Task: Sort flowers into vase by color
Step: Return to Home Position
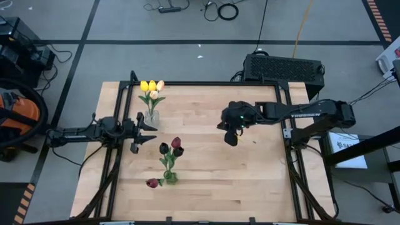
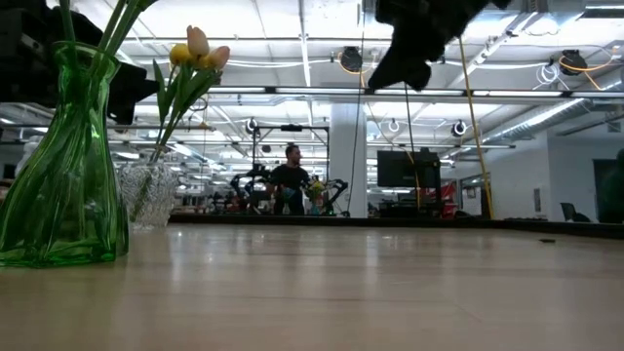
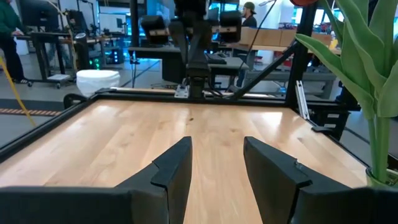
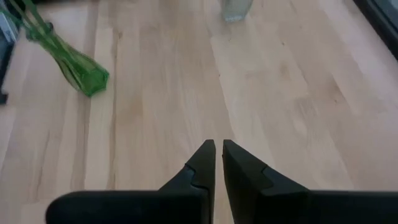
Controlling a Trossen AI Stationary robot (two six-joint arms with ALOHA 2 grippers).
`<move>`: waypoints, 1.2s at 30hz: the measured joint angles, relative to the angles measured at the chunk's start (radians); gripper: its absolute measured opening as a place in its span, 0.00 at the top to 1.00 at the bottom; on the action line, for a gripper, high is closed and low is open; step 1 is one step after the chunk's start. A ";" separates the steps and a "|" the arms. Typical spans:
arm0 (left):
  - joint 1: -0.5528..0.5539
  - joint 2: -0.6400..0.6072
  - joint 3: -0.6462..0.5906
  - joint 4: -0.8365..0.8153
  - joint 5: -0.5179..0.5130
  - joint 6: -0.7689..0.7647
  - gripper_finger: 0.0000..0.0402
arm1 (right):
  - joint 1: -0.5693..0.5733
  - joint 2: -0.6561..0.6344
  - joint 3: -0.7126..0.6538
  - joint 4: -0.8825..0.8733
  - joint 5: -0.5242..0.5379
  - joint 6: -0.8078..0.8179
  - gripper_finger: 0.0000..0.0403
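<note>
Yellow and cream-peach tulips [image 1: 152, 86] stand in a clear glass vase [image 1: 150, 117] near the table's far left. Dark red tulips [image 1: 172, 147] stand in a green glass vase [image 1: 169, 177]; one maroon head [image 1: 152, 183] droops low beside it. In the low view the green vase [image 2: 63, 166] stands in front of the clear vase [image 2: 146, 195]. My left gripper [image 1: 150, 133] hovers open between the two vases and holds nothing [image 3: 217, 165]. My right gripper [image 1: 231, 139] is shut and empty, above the table's middle right [image 4: 219, 152].
Bare wood lies between the vases and the right arm [image 1: 300, 114]. A black frame [image 1: 284, 134] edges the table. In the left wrist view, green leaves [image 3: 367, 62] rise close beside the gripper. A person [image 2: 290, 180] stands far behind the table.
</note>
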 joint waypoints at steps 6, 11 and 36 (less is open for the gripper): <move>0.000 0.001 0.000 0.000 0.000 0.000 0.62 | 0.000 -0.176 -0.288 0.256 0.005 0.123 0.94; 0.000 0.001 0.000 0.000 0.000 0.000 0.62 | 0.006 -0.354 -0.513 0.442 0.011 0.189 0.94; 0.000 0.001 0.000 0.000 0.000 0.000 0.62 | 0.156 -0.893 -0.994 0.745 0.289 0.182 0.94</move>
